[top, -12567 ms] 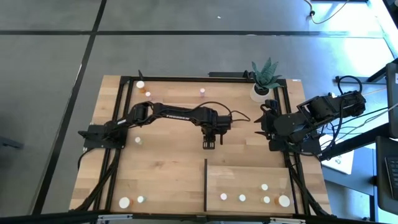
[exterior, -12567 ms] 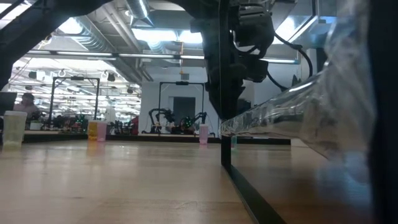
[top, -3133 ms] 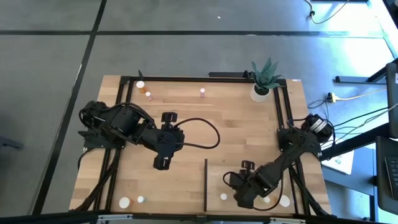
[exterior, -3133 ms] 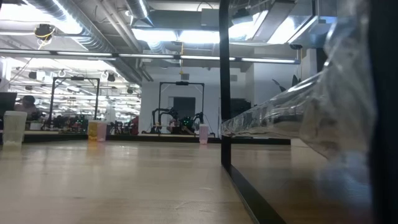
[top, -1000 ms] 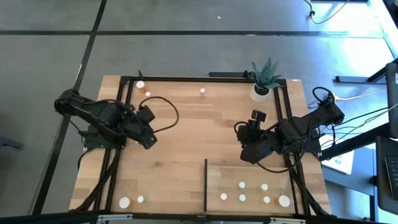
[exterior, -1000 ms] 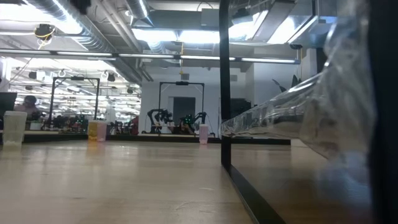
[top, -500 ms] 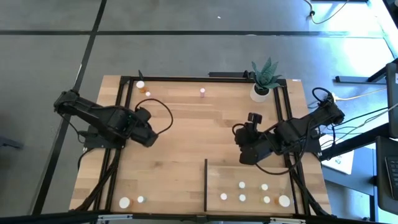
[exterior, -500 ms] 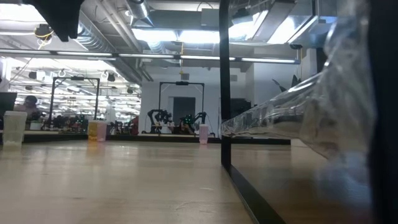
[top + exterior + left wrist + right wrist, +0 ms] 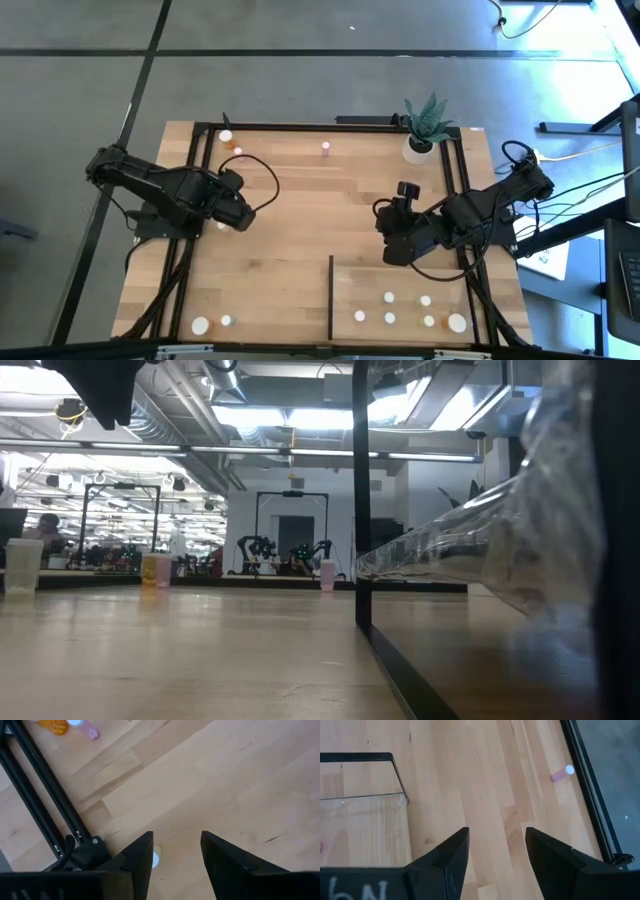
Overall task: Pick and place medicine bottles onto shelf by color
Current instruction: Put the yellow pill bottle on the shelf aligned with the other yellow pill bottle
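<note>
Six medicine bottles [image 9: 389, 297] are already stood on the shelf [image 9: 400, 278], but with the empty, partly open left claw [image 9: 176, 851] hung over a small white bottle [image 9: 155, 858], it could be toppled if one finger is lowered onto its cap.

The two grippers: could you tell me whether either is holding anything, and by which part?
Nothing is held: the left gripper and right gripper both show empty gaps.

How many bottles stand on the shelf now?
6: on the shelf, one at, and a bigger one at. None looks hidden.
</note>
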Robot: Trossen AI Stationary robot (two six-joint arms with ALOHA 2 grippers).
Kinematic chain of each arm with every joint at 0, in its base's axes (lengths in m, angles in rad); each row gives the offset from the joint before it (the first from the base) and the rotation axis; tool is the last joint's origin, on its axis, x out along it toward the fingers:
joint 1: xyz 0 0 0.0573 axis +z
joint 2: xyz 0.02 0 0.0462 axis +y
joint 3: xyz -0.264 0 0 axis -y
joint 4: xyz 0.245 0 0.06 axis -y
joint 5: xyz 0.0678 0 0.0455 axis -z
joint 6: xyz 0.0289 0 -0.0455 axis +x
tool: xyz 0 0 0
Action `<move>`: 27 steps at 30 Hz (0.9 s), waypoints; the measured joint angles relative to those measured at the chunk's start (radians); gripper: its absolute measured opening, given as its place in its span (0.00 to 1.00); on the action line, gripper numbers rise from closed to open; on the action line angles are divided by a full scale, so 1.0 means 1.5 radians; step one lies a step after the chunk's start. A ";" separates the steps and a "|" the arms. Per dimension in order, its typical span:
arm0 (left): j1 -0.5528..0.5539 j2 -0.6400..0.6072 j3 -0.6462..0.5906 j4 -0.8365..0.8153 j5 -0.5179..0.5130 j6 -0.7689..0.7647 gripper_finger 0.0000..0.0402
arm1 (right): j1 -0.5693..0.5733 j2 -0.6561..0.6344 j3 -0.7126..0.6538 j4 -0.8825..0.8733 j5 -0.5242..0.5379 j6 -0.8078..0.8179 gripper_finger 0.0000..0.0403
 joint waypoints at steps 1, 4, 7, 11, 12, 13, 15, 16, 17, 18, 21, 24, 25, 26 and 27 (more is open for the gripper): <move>0.000 0.000 0.000 0.001 0.000 -0.002 0.39 | 0.000 0.000 0.000 0.000 0.000 0.000 0.49; 0.000 0.000 0.000 0.004 0.005 -0.021 0.39 | 0.000 0.000 0.000 0.000 0.000 -0.001 0.49; 0.000 0.000 0.000 0.004 0.015 -0.067 0.39 | 0.000 0.000 0.000 0.000 0.000 0.000 0.49; 0.000 0.001 -0.026 0.008 0.025 -0.123 0.39 | 0.000 0.000 0.000 0.000 0.000 0.000 0.49; 0.000 0.001 -0.037 0.010 0.037 -0.133 0.39 | 0.000 0.000 0.000 0.000 0.000 0.000 0.49; 0.002 0.001 -0.049 0.009 0.055 -0.141 0.39 | 0.000 0.000 0.000 0.000 0.000 -0.001 0.49; 0.006 0.001 -0.078 0.017 0.102 -0.150 0.39 | 0.000 0.000 0.000 0.000 0.000 0.000 0.49; 0.007 0.001 -0.093 0.028 0.122 -0.155 0.39 | 0.000 0.000 0.000 0.000 0.000 0.000 0.49; 0.007 0.001 -0.108 0.041 0.139 -0.157 0.39 | 0.000 0.000 0.000 0.001 0.000 0.000 0.49; 0.007 0.001 -0.122 0.053 0.153 -0.158 0.39 | 0.000 0.000 0.000 0.002 0.001 -0.001 0.49; 0.007 0.001 -0.161 0.113 0.186 -0.158 0.39 | 0.000 0.000 0.000 0.007 0.000 0.000 0.49; 0.007 0.001 -0.194 0.160 0.203 -0.157 0.39 | 0.000 0.000 0.000 0.012 0.001 -0.001 0.49; 0.007 0.001 -0.204 0.171 0.206 -0.157 0.39 | 0.000 0.000 0.000 0.012 0.001 0.000 0.49; 0.007 0.001 -0.214 0.179 0.213 -0.158 0.39 | 0.000 0.000 0.000 0.012 0.001 0.000 0.49; 0.007 0.001 -0.222 0.185 0.221 -0.160 0.39 | 0.000 0.000 0.000 0.014 0.001 0.000 0.49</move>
